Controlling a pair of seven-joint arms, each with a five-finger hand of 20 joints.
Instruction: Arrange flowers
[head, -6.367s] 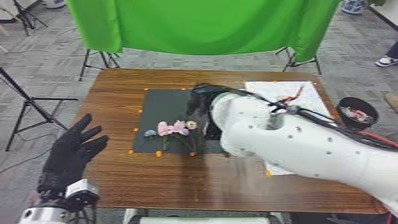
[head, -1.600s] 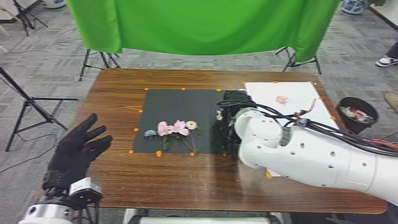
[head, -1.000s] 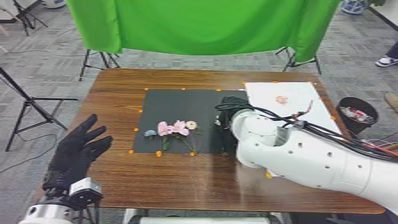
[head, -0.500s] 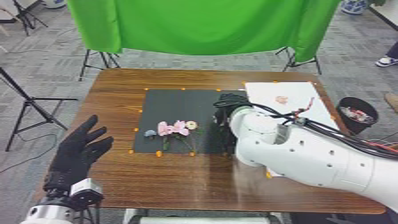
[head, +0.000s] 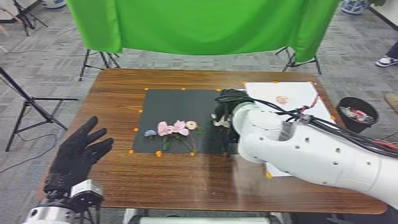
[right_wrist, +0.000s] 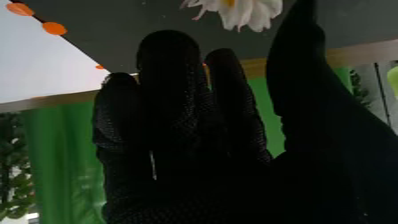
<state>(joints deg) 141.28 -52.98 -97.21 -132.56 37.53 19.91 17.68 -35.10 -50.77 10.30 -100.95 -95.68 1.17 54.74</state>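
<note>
In the head view my right hand (head: 231, 112) is over the right side of the dark mat (head: 178, 102), palm side partly hidden. A whitish flower (head: 221, 121) shows beside its fingers. My right hand (right_wrist: 178, 115) in the right wrist view has straight fingers, with the thumb apart; a white flower (right_wrist: 244, 12) with a yellow centre lies beyond the fingertips, not held. Pink flowers (head: 167, 129), a grey-blue flower (head: 150, 133) and a cream flower (head: 191, 125) with green stems lie grouped on the mat. My left hand (head: 78, 150) is open beside the table's left edge.
A white sheet (head: 302, 94) on the right of the table (head: 164, 185) bears a pale pink flower (head: 282, 99) and is partly under my right arm. A dark bin (head: 357, 114) stands off the right edge. Orange markers line the mat.
Since the earliest frame my right hand has shifted rightward from the middle of the mat to its right side. Over the last second it moved only slightly. The grouped flowers and left hand stayed about put.
</note>
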